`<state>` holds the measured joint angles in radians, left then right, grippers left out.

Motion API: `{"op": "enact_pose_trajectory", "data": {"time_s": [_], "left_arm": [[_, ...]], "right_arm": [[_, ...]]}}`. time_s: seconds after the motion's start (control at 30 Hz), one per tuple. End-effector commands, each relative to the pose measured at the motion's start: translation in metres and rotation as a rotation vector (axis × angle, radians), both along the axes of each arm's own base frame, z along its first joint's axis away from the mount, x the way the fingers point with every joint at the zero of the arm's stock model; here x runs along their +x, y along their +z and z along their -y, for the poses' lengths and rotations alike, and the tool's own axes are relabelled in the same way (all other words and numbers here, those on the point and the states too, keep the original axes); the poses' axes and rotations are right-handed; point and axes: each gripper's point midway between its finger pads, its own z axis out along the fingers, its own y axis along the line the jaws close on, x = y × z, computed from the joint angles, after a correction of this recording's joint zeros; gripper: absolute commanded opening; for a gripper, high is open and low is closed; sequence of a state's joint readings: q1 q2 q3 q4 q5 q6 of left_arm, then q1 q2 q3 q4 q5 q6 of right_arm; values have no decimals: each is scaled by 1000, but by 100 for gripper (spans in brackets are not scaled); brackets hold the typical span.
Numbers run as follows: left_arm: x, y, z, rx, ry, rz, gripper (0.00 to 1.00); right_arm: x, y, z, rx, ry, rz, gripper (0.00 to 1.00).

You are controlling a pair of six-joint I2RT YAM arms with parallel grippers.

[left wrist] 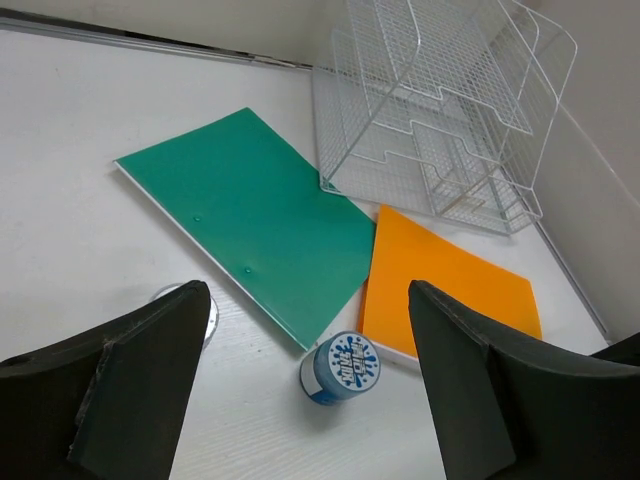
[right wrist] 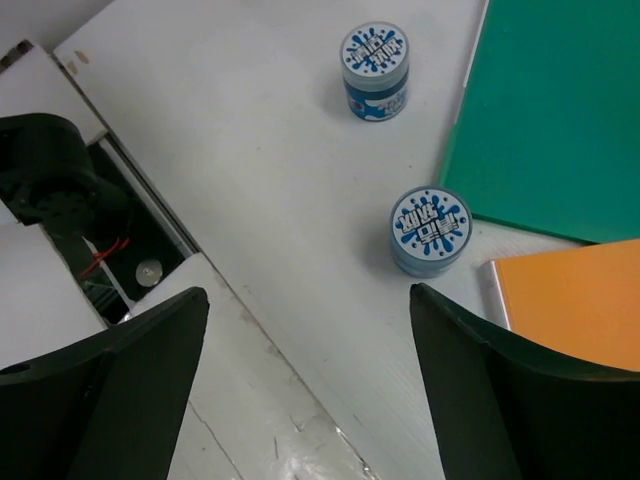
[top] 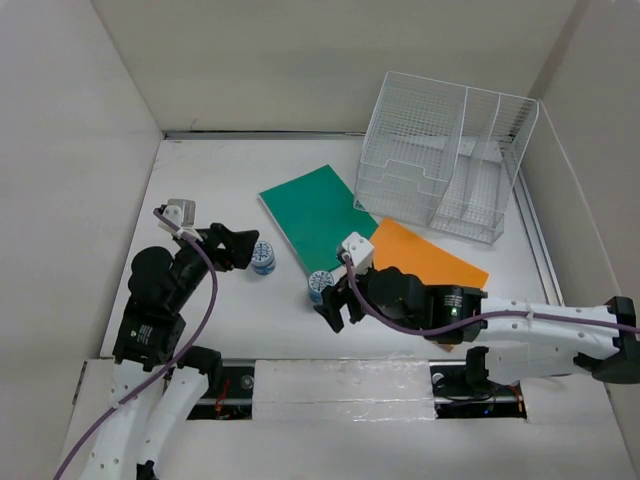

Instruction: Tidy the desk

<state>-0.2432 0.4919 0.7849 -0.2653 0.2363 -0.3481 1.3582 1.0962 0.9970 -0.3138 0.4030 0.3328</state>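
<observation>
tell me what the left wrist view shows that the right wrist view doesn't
Only the left wrist: the wire rack standing at the back.
Only the right wrist: a second blue jar in plain view, and the dark gap at the near edge.
Both: the green folder, the orange folder, the blue jar sitting by their near corners, and the white desk under it all.

occluded: tub mostly behind a left jaw | cropped: wire rack top, orange folder right side
</observation>
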Motion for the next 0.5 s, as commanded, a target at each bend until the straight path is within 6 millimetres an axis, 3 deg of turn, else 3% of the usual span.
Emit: {"op": "enact_pose_trajectory", "data": {"time_s": [0.0, 0.03, 0.1, 0.13, 0.23, 0.3, 0.33, 0.37, 0.4, 0.47], "left_arm": [[-2, 15, 1, -4, -13, 73, 76], [-1, 14, 1, 1, -11, 69, 77], [-1, 12, 2, 5, -19, 68, 75], [-1, 11, 2, 6, -18, 66, 74], [0, 9, 2, 5, -13, 64, 63], [0, 9, 2, 3, -13, 66, 52], [0, 10, 2, 2, -13, 69, 45], [0, 11, 2, 1, -14, 72, 26], [-1, 9, 4, 4, -27, 71, 19], [-1, 11, 4, 1, -28, 74, 17]], "right_arm": [[-1, -1, -6, -5, -3, 7, 84], [-1, -4, -6, -19, -3, 7, 57], [-3, -12, -9, -48, 1, 4, 28], [-2, -16, -10, -56, -5, 1, 1], [0, -31, -16, -105, -13, -12, 0], [-3, -41, -20, -132, -14, -20, 16], [-5, -50, -24, -156, -10, -23, 44], [-5, -55, -25, -168, -11, -27, 57], [-5, -66, -27, -186, -14, -35, 81], [-6, -79, -29, -206, -13, -43, 87]]}}
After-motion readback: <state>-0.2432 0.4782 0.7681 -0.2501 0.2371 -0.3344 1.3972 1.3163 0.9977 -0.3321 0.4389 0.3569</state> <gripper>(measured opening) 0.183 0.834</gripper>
